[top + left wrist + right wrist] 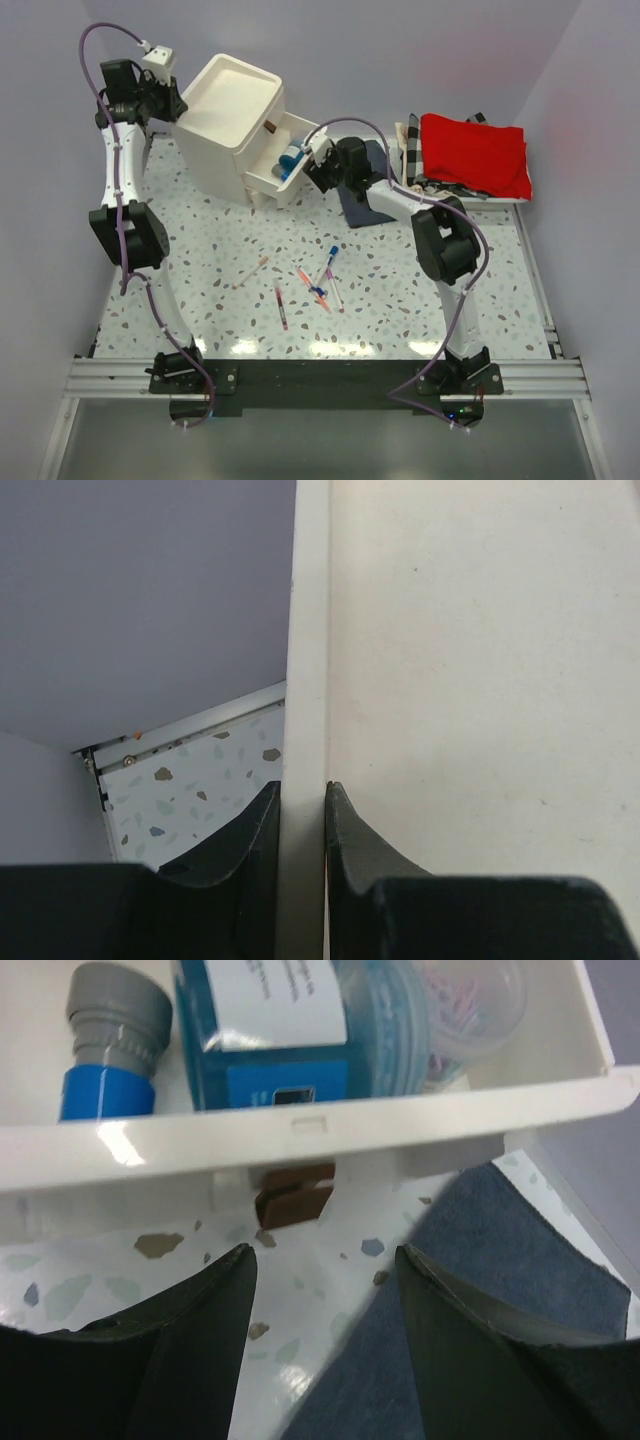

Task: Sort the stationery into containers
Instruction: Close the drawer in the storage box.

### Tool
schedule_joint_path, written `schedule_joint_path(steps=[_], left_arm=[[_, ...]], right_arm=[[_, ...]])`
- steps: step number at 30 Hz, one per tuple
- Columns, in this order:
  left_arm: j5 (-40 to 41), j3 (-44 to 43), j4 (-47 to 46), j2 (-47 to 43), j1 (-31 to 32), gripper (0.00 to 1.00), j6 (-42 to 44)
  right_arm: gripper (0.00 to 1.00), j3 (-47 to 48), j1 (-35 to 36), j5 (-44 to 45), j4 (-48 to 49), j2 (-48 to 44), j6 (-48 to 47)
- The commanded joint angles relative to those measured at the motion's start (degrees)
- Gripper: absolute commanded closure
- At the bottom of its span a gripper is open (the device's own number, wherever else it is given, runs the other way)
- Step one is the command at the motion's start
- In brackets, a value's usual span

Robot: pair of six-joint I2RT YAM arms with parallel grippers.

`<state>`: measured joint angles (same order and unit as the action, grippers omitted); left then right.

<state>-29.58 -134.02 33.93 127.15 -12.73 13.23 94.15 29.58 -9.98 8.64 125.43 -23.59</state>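
Your left pincer (302,790) is pressed on a thin white wall of the drawer unit (212,150), at its near left corner. Keep this pinch firm, because the unit is light smooth plastic and I judge it would slide on the bench (200,270) when the drawer moves. Your right pincer (322,1255) is spread and holds nothing. It hangs just in front of the pulled-out drawer (420,1110), with the small brown pull tab (293,1195) close before the fingertips. The step seems to be the work at this drawer. If you close it, push flat on the front wall near the tab, straight toward the unit and slowly, so it does not jam sideways. Which level this drawer is, I cannot tell. Inside it lie a grey-capped blue stick (105,1050), hard and cylindrical, and a blue-white roll (270,1040) with a glossy label, beside a clear tub (460,1000). The thin pens (282,306) lie scattered on the speckled bench, well in front of the unit. They are slim and may roll. A soft dark blue cloth (520,1300) lies just right of the unit, under your right pincer; do not catch it.
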Motion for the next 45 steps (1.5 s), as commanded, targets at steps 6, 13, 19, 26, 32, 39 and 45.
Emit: schedule_joint_path(steps=[6,13,19,26,32,39,45], left_arm=[[-6.10,4.38,2.28,2.84,2.01,1.00,9.44],[-6.54,5.61,3.24,3.01,3.76,1.00,10.23],[-7.07,6.48,3.60,2.40,5.26,1.00,9.53],[-7.94,7.71,5.36,2.84,6.23,1.00,9.36],[-9.09,8.51,5.18,3.10,6.75,1.00,8.92],[-9.35,9.03,5.62,2.75,6.76,1.00,9.00],[-9.79,9.56,5.62,2.13,6.84,1.00,8.91]], right_arm=[[0.36,16.67,1.88,-2.41,8.66,8.34,5.05],[0.36,28.97,3.20,-3.56,7.44,14.75,9.71],[0.36,33.03,4.17,-5.66,7.26,15.29,14.36],[0.36,34.52,5.13,-7.95,9.72,12.30,20.69],[0.35,38.04,5.92,-7.95,8.06,15.10,20.87],[0.34,38.40,6.54,-5.93,7.09,15.65,25.44],[0.41,25.93,3.73,-7.77,6.03,4.85,24.92]])
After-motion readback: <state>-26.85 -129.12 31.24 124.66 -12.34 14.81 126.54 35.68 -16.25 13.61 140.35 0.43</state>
